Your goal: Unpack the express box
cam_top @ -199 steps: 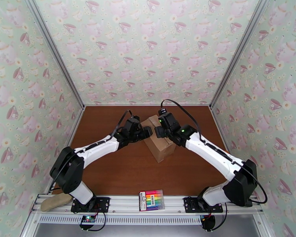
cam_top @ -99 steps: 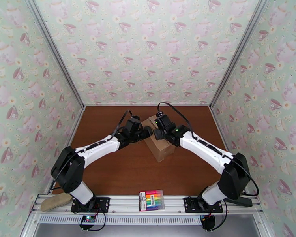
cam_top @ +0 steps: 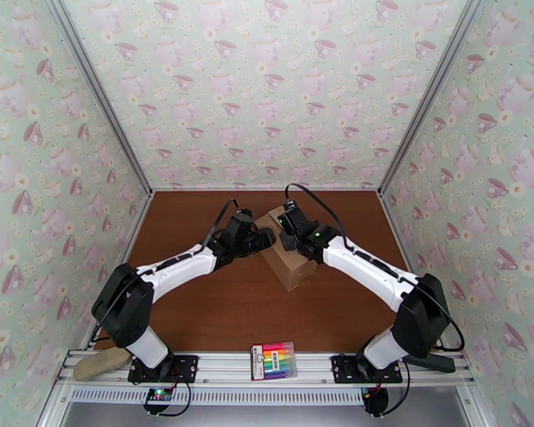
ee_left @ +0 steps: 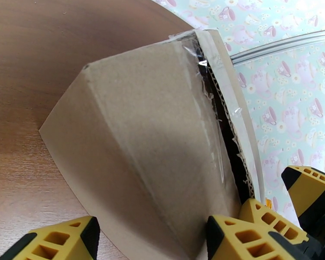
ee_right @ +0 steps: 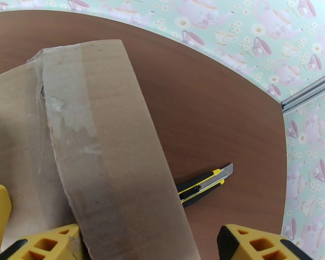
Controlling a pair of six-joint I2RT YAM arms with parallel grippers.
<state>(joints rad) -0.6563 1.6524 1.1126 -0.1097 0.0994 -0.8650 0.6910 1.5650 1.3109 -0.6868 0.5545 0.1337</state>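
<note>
The express box (cam_top: 290, 263) stands mid-table, a tan carton with clear tape along its top seam. In the left wrist view the seam (ee_left: 223, 126) is slit and gapes a little, showing the corrugated edges. My left gripper (cam_top: 265, 240) is at the box's near-left top corner, open, its fingers (ee_left: 58, 239) straddling the left flap (ee_left: 154, 139). My right gripper (cam_top: 287, 240) hovers over the same end from the right, also open, with the taped flap (ee_right: 106, 161) between its fingers (ee_right: 266, 243). Neither grips the cardboard.
A yellow-and-black utility knife (ee_right: 203, 185) lies on the brown table beyond the box, blade out. A pack of rainbow markers (cam_top: 274, 360) rests on the front rail, and a tan pad (cam_top: 102, 363) sits at the rail's left end. Patterned walls enclose three sides.
The right arm has swung in, its elbow moving left and the gripper edging toward the box's left end. The left gripper narrowed a little and stayed in place.
</note>
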